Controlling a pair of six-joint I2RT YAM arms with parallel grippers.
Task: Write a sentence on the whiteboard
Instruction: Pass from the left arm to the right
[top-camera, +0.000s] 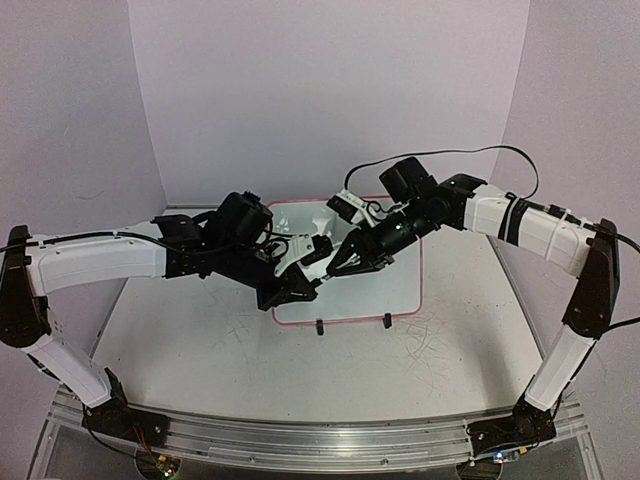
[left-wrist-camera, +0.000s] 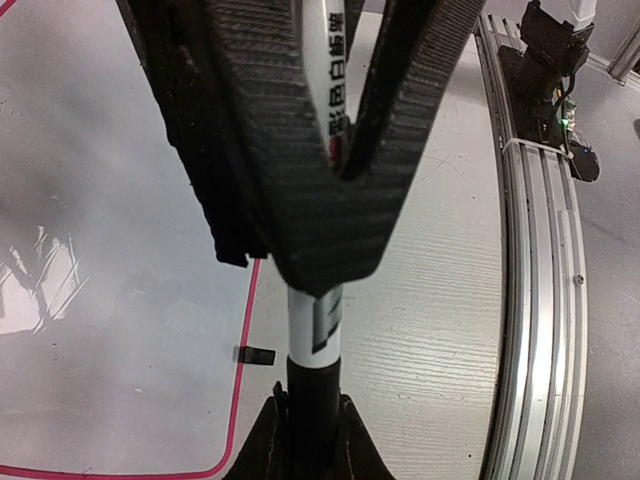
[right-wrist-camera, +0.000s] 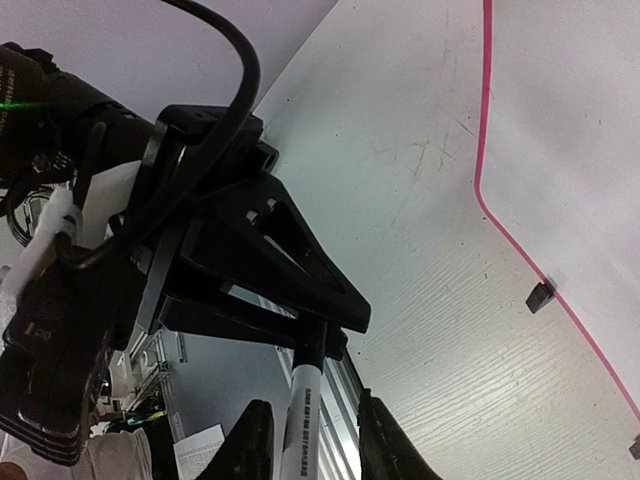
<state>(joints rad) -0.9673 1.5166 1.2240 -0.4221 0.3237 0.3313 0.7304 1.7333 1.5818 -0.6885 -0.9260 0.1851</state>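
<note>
Pink-framed white whiteboard (top-camera: 392, 295) blank where visible. Left hand (left-wrist-camera: 335, 200) clenched on white black-capped marker (left-wrist-camera: 322, 325); right hand (right-wrist-camera: 315, 440): grip cannot tell. Writing undone.

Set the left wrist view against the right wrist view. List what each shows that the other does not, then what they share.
Left wrist only: the ribbed jaws of the right gripper straddling the marker, and the marker's black lower end.
Right wrist only: the left gripper seen from outside, a black cable arching over it, and a second clip foot at the picture's edge.
Both: the marker, the right gripper straddling it, the whiteboard with its pink frame, one clip foot and the scuffed table. No writing shows in either.
</note>
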